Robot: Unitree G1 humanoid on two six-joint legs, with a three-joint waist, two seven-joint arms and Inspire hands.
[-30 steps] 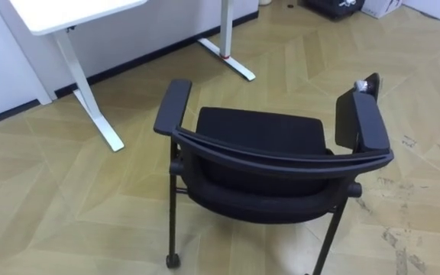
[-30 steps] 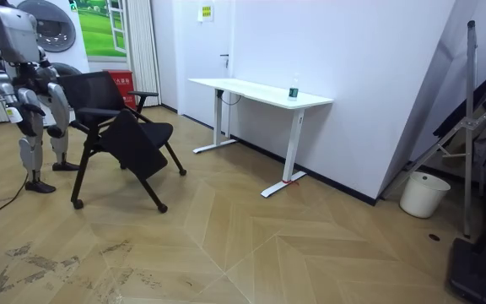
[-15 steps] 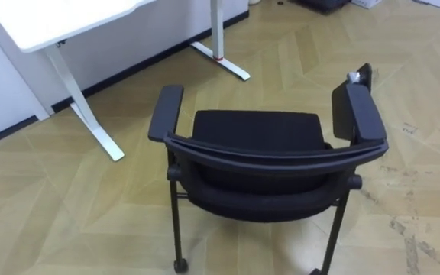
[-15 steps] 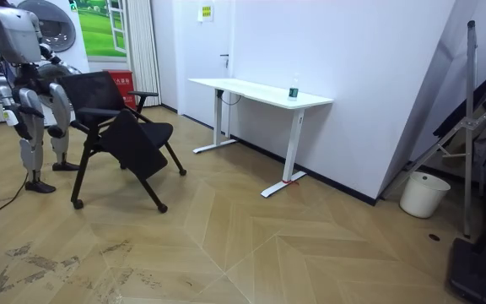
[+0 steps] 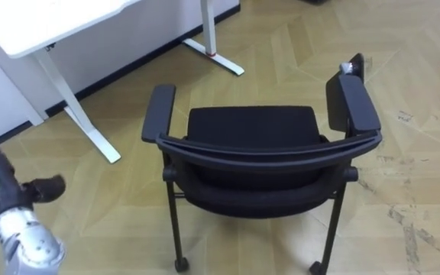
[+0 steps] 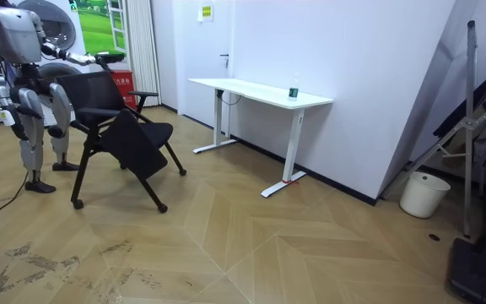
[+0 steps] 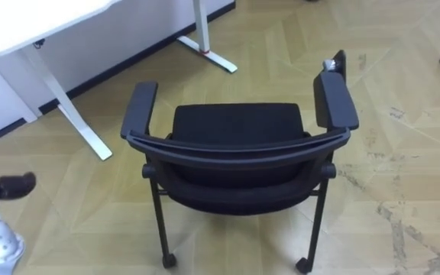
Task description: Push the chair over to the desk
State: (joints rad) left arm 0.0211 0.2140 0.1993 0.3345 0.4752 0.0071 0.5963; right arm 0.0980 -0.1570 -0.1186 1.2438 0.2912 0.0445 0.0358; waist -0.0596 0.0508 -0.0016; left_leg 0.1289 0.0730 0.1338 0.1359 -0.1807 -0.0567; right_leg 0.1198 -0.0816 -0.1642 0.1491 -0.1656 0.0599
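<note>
Black mesh-back chair with armrests and casters (image 5: 250,130) sits on the herringbone wood floor (image 5: 418,176) right in front of the robot, near the white counter (image 5: 52,19). Left robot hand (image 5: 46,188) is held out left of the chair, apart from it. Right robot hand (image 6: 10,117) hangs by its side. Can't tell for the right one if it's apart or together.

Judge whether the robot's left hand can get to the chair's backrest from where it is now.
Probably yes. The left hand hovers to the left of the chair, apart from it, with only bare floor between.
</note>
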